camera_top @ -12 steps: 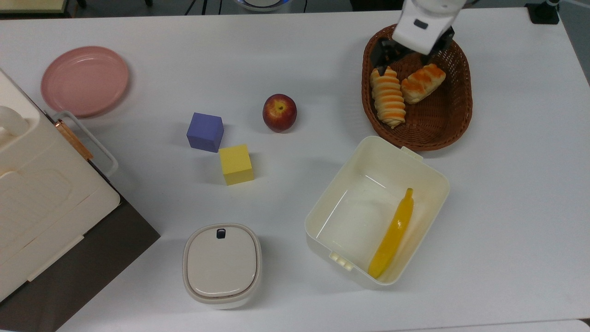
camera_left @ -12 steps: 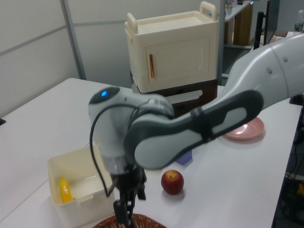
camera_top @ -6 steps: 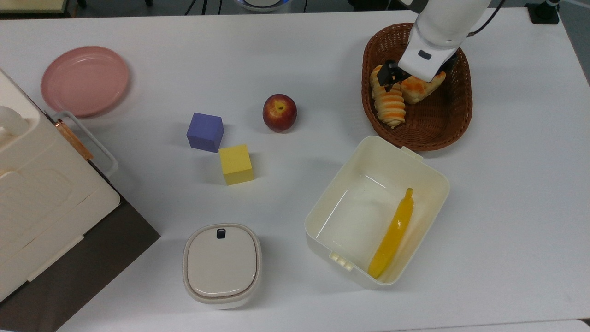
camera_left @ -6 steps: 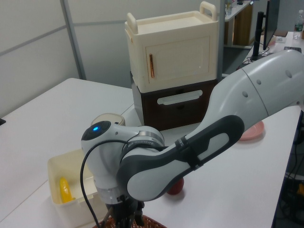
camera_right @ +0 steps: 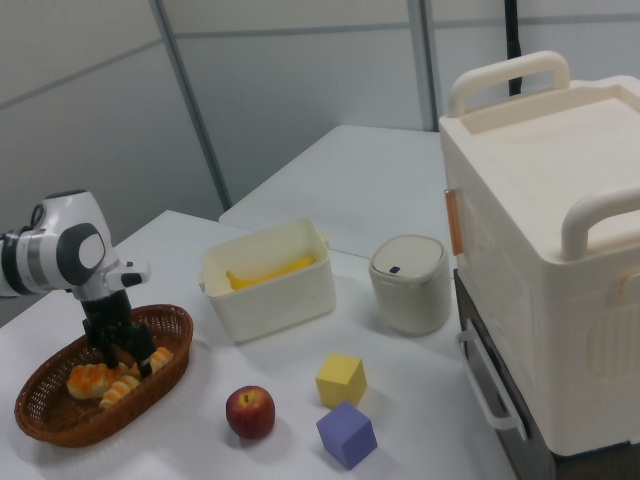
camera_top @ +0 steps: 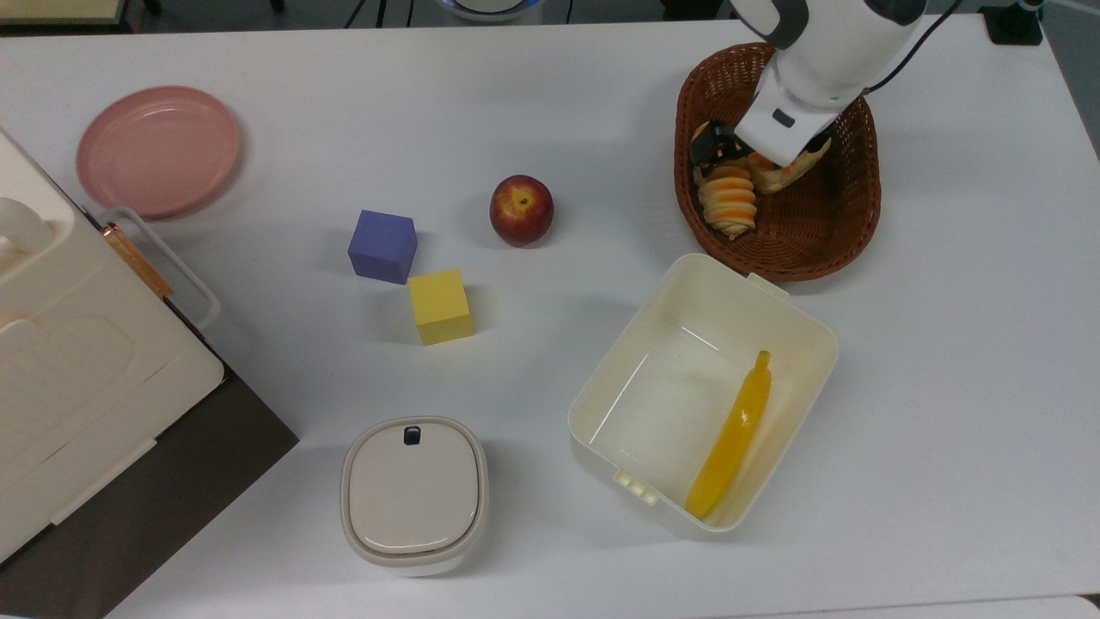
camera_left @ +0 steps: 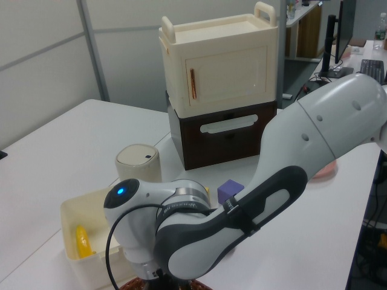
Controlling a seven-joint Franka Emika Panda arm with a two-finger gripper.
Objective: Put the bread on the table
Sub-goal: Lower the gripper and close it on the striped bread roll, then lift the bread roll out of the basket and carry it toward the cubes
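Claw down in the wicker basket, fingers spread open astride the striped bread, nothing gripped.

Left view. The white-and-grey robot arm is bending low across the foreground, a blue light glowing on its wrist. Behind it, a cream bin is holding a yellow banana; a lidded cream canister and purple cube are sitting on the white counter, before a cream cabinet.
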